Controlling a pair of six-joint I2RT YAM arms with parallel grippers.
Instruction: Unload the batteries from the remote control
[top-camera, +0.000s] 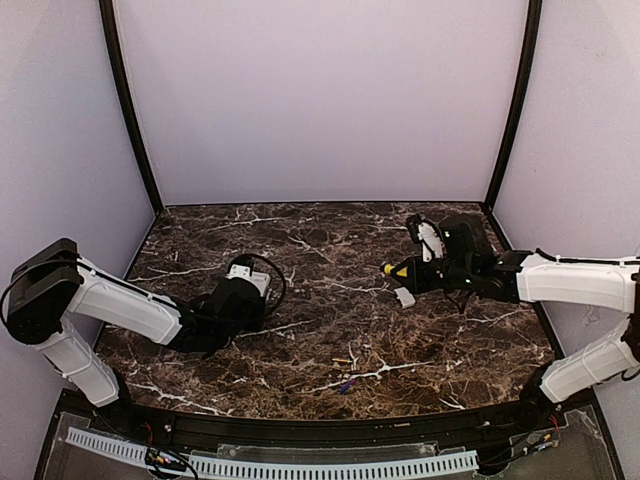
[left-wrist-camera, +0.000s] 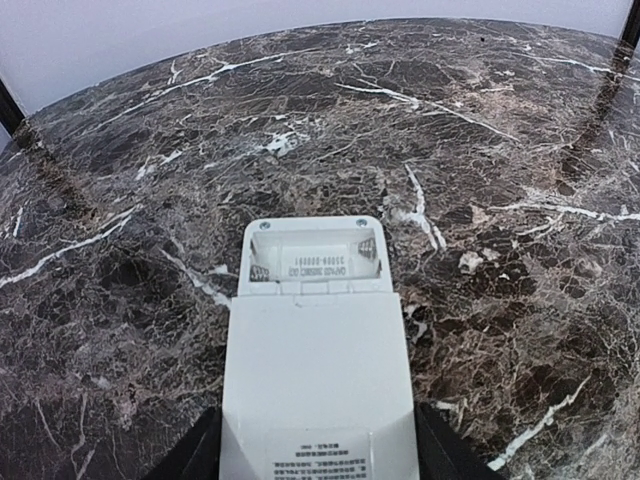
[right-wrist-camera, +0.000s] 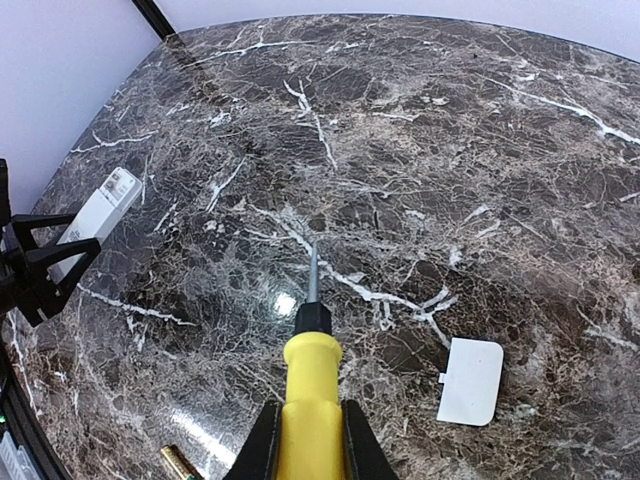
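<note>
Left gripper (left-wrist-camera: 316, 452) is pinching the remote control (left-wrist-camera: 315, 370) across its width, with one black finger (left-wrist-camera: 190, 455) bearing on each long side. It is holding the remote over the left-middle of the marble table (top-camera: 330, 235), back face turned toward the wrist camera. I cannot tell whether the remote's free end is touching the table.

The battery compartment (left-wrist-camera: 315, 256) at that free end is standing open, with no cover on it. Both slots are showing bare, and a printed strip is running along the floor of the compartment.

The first battery (top-camera: 349, 360) and the second battery (top-camera: 344, 386) are lying loose on the table at centre, toward the near edge. They are sitting near each other but apart, between the two arms and well apart from the remote.

Right gripper (right-wrist-camera: 312, 440) is clamping the yellow handle of the screwdriver (right-wrist-camera: 312, 395), with its jaws pressed against both sides of the handle. It is holding the tool over the right side of the table with the shaft pointing left. I cannot tell whether the tip is touching the table.

The white battery cover (right-wrist-camera: 470, 381) is lying flat on the table near the screwdriver, just on its near side and apart from the tip.
</note>
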